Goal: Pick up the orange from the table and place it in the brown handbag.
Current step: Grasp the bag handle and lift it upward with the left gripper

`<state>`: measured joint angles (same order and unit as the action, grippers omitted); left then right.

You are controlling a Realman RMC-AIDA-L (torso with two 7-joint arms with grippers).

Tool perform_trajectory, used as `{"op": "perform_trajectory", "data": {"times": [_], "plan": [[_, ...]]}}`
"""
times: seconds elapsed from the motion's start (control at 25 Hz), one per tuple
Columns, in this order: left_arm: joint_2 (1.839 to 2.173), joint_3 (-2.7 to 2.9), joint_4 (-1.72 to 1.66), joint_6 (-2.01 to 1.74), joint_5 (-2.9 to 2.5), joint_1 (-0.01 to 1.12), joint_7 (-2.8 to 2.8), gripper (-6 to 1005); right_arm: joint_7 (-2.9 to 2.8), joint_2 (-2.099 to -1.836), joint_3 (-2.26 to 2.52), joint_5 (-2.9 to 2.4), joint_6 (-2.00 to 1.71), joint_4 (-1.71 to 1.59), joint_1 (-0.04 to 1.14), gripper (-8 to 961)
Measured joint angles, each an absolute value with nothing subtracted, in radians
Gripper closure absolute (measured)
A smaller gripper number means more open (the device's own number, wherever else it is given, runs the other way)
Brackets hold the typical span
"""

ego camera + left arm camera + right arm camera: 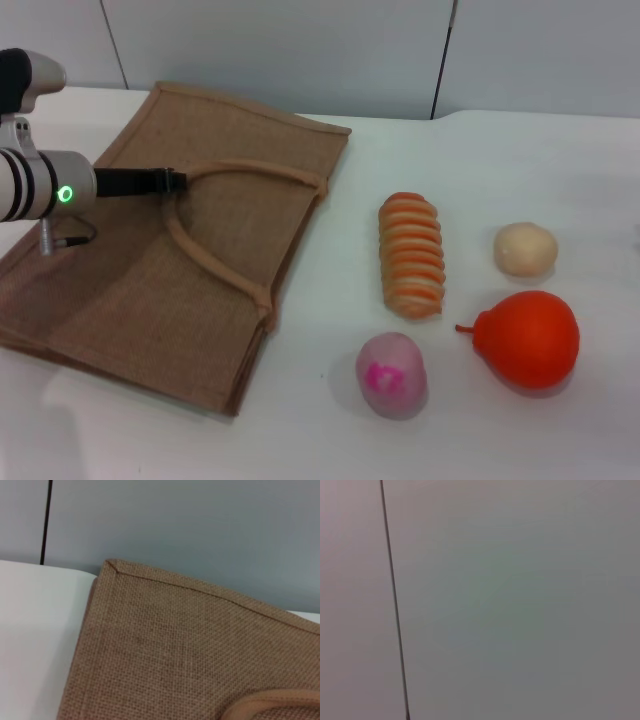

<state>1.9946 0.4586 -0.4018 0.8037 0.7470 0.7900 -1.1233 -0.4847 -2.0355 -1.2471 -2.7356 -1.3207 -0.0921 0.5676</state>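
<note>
The orange (530, 340) sits at the lower right of the head view on the white table (300, 440), untouched, with a pale beige ball (525, 249) just above it, a pink ball (392, 374) to its left and a striped roll (412, 256) up and to the left. It looks glossy and smooth, orange-red, roundish with a small stem nub pointing left.

Your left gripper (172, 182) is at the left of the frame, over the brown handbag (130, 290), its dark tip at the upper loop handle (250, 170); you cannot tell whether it has closed on the handle or is only touching it.

If you mean to lift the bag's mouth open, make sure you hold the upper handle alone and raise it gently. The right gripper is out of sight; its camera shows only a blank wall.
</note>
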Motion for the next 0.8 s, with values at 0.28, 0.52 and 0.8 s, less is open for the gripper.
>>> {"op": "perform_trajectory", "data": {"times": [0.28, 0.52, 0.8], "plan": [[1.996, 0.445, -0.406, 0.805, 0.769, 0.783, -1.125, 834, -0.485, -2.036, -1.247, -2.737, -1.321, -0.092, 0.568, 210], [1.997, 0.440, -0.411, 0.837, 0.894, 0.757, -1.180, 870, -0.485, -2.036, -1.247, -2.736, -1.321, -0.094, 0.568, 210], [1.999, 0.440, -0.439, 0.960, 1.169, 0.682, -1.336, 871, -0.485, -2.036, -1.247, -2.738, -1.321, -0.092, 0.567, 210]]}}
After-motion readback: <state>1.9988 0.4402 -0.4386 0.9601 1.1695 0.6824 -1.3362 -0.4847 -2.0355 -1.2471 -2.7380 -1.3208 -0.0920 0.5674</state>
